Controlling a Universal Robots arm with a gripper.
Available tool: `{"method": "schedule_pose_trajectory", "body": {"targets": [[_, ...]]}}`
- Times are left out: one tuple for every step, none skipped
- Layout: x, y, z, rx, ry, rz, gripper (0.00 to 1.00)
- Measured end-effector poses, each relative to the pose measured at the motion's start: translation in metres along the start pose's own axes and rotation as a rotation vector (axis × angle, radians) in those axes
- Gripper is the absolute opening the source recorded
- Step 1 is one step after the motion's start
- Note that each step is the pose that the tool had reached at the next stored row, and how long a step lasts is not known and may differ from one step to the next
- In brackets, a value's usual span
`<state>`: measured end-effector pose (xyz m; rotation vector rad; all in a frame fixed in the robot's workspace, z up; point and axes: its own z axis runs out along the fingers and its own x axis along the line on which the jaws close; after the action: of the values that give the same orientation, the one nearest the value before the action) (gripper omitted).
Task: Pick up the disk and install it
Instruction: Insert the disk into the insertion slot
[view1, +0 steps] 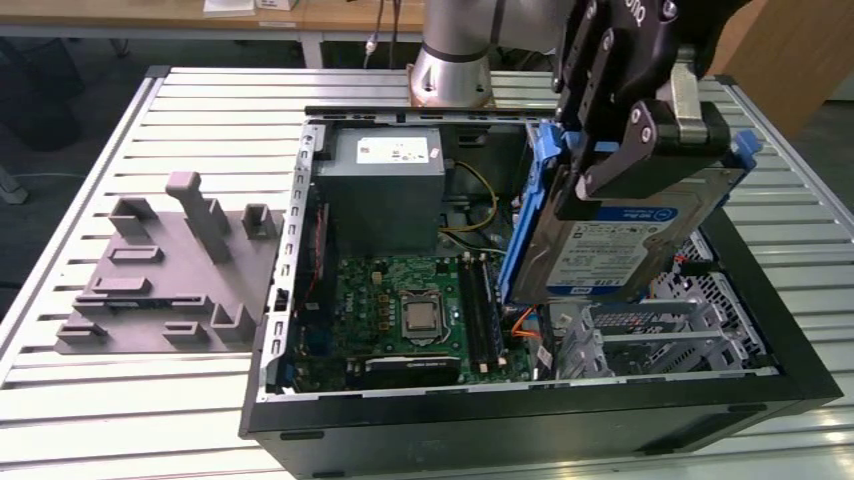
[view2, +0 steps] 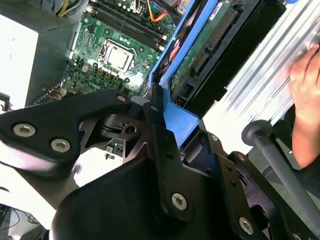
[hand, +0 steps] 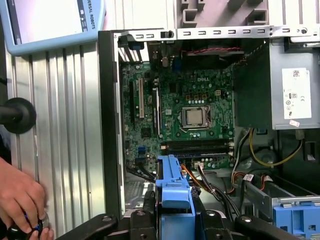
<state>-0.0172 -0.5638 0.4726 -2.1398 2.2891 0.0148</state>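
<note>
My gripper (view1: 625, 150) is shut on the disk (view1: 621, 250), a silver hard drive with a white-and-blue label in a blue carrier bracket. I hold it steeply tilted above the open computer case (view1: 534, 415), over the metal drive cage (view1: 667, 335) at the exterior view's right. In the second wrist view the gripper (view2: 160, 112) clamps the blue bracket (view2: 182, 120), and the disk is seen nearly edge-on. In the first wrist view the bracket's end (hand: 172, 192) sticks out between my fingers above the case interior.
Inside the case lie a green motherboard (view1: 407, 310) and a grey power supply box (view1: 384, 170). A grey fixture block (view1: 174, 270) stands on the slatted table at the exterior view's left. A person's hand (hand: 20, 200) rests beside the case, near a tablet-like pendant (hand: 50, 22).
</note>
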Motion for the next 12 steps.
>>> {"method": "schedule_pose_trajectory", "body": {"targets": [[-0.0001, -0.0019, 0.0006, -0.0006, -0.0001, 0.000, 0.36], [-0.0002, -0.0034, 0.0011, -0.0010, 0.0001, 0.000, 0.36], [-0.0002, -0.0042, 0.0014, -0.0012, 0.0001, 0.000, 0.36], [-0.0002, -0.0049, 0.0017, -0.0013, 0.0002, 0.000, 0.36], [0.0000, -0.0057, 0.0020, -0.0013, 0.0003, 0.000, 0.36], [0.0003, -0.0066, 0.0024, -0.0013, 0.0003, 0.000, 0.36], [0.0007, -0.0074, 0.0029, -0.0013, 0.0002, 0.000, 0.36], [0.0011, -0.0080, 0.0034, -0.0013, 0.0002, 0.000, 0.36], [0.0015, -0.0086, 0.0039, -0.0013, 0.0001, 0.000, 0.36], [0.0018, -0.0092, 0.0043, -0.0013, 0.0001, 0.000, 0.36], [0.0020, -0.0098, 0.0048, -0.0013, 0.0001, 0.000, 0.36], [0.0020, -0.0106, 0.0053, -0.0013, 0.0002, 0.000, 0.36]]}}
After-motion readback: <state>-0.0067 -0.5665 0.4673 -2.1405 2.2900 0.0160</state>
